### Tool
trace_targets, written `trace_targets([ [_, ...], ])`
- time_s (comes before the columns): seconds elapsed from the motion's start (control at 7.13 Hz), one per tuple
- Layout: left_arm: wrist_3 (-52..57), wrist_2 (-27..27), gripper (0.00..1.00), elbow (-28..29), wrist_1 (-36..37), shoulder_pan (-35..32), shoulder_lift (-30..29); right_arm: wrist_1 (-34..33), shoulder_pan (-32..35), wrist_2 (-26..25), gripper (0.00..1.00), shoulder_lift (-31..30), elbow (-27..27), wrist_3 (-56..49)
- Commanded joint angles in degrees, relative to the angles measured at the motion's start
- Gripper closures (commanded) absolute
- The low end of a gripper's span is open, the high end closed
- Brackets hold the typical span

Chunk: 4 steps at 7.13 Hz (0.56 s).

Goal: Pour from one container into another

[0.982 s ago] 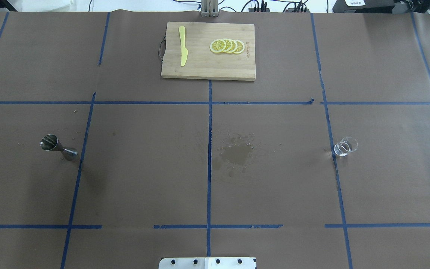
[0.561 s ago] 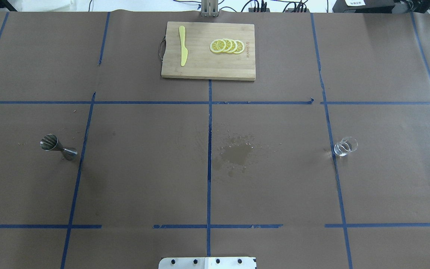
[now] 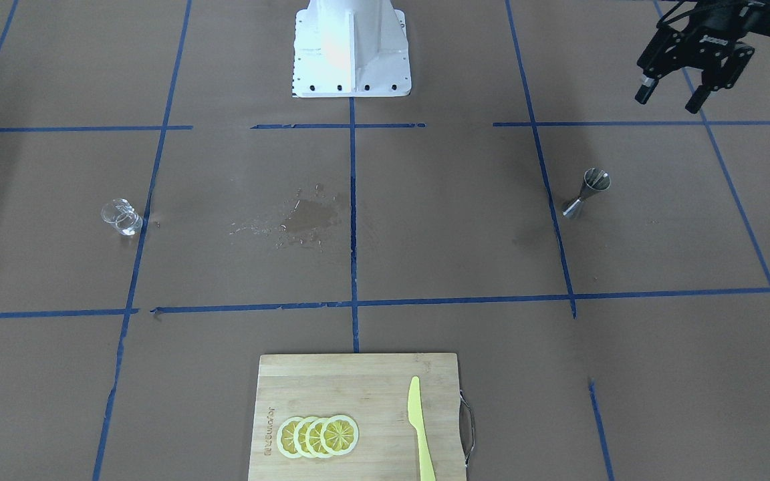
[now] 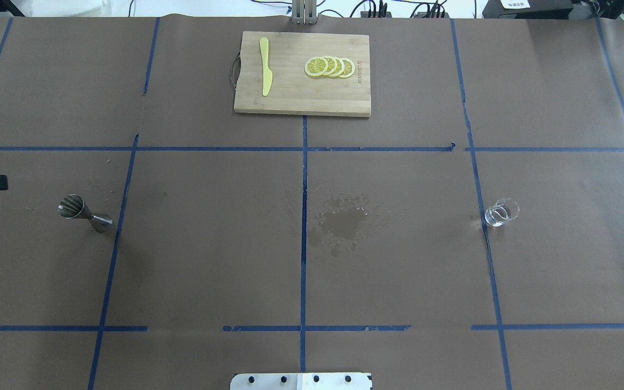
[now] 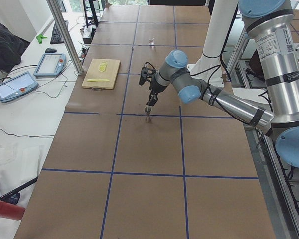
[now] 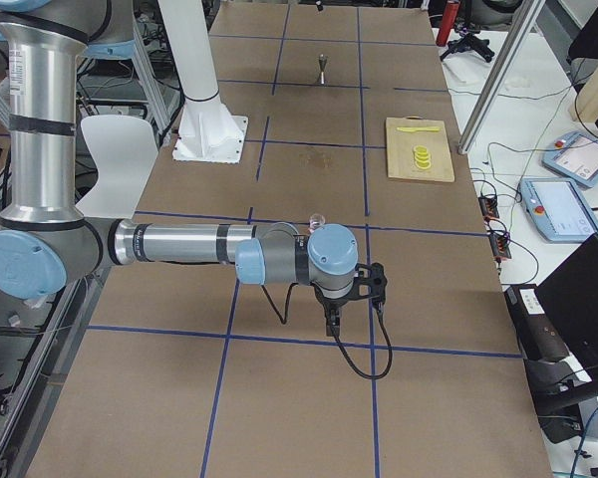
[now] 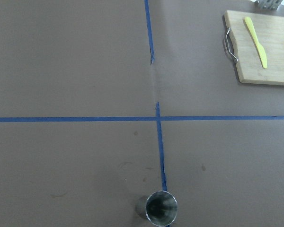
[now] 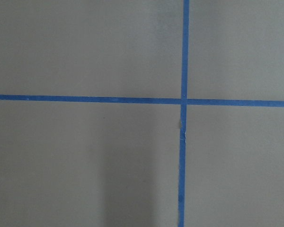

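The steel jigger (image 4: 84, 212) stands upright on the left side of the table, also seen as the jigger (image 3: 585, 194) and, from above, the jigger (image 7: 161, 208). The clear glass tumbler (image 4: 501, 212) stands upright far to the right with a little liquid in it, and shows again as the tumbler (image 3: 121, 217). My left gripper (image 3: 671, 97) hangs open and empty above the table, outboard of the jigger and apart from it. My right gripper (image 6: 334, 319) hovers beyond the tumbler (image 6: 317, 218); it is open.
A wet spill (image 4: 344, 222) darkens the paper at the table's middle. A wooden cutting board (image 4: 301, 103) at the far centre carries a yellow knife (image 4: 265, 66) and lemon slices (image 4: 329, 67). Blue tape lines grid the brown paper.
A black part of the left gripper has come into the overhead view at the left edge, level with the jigger. Jigger and tumbler have not moved.
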Motion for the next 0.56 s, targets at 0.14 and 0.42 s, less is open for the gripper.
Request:
trace_targets([
  [0.14,-21.70,28.28,0.00,-0.47,3.75,26.62,1.41,-0.50,-7.77,-0.49,0.01,-1.03,16.65,28.30],
  [0.42,-31.55,38.95,0.00,-0.29,12.88,35.45,1.33,5.98,-23.20,-13.16,0.00,-0.94,25.47,52.41],
])
